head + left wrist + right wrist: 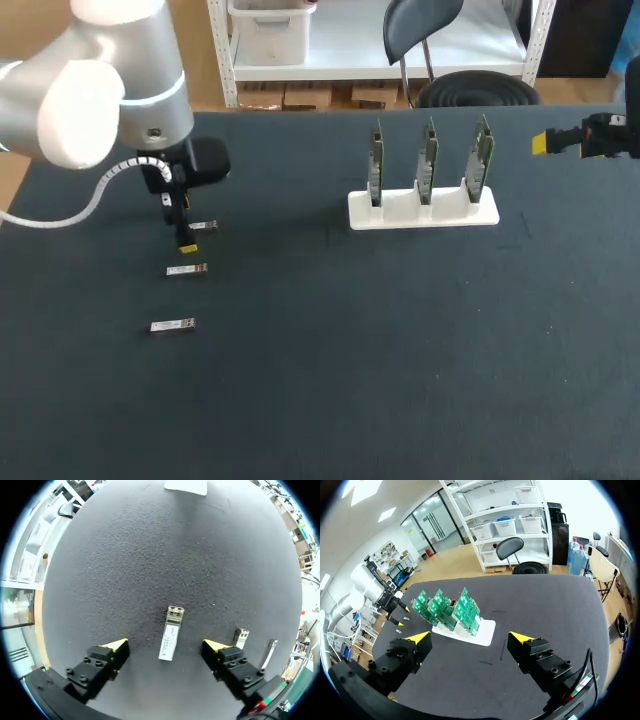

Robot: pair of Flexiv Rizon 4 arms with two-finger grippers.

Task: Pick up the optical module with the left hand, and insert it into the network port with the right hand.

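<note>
Left fingers (116, 646) stand apart, low over the bench (150, 555), straddling one optical module (170, 639) that lies flat between them, touched by neither. Risk 1: the module sits slightly skewed to the closing line, so I judge a squeeze could spin it or pop it free. Risk 2: a second module (240, 636) lies just beside one finger, and any sideways drift on descent would knock it. Risk 3: the part is thin, so the tips may drag on the bench. Right fingers (420, 641) are also apart, empty, well clear of the green boards (445, 610).
</note>
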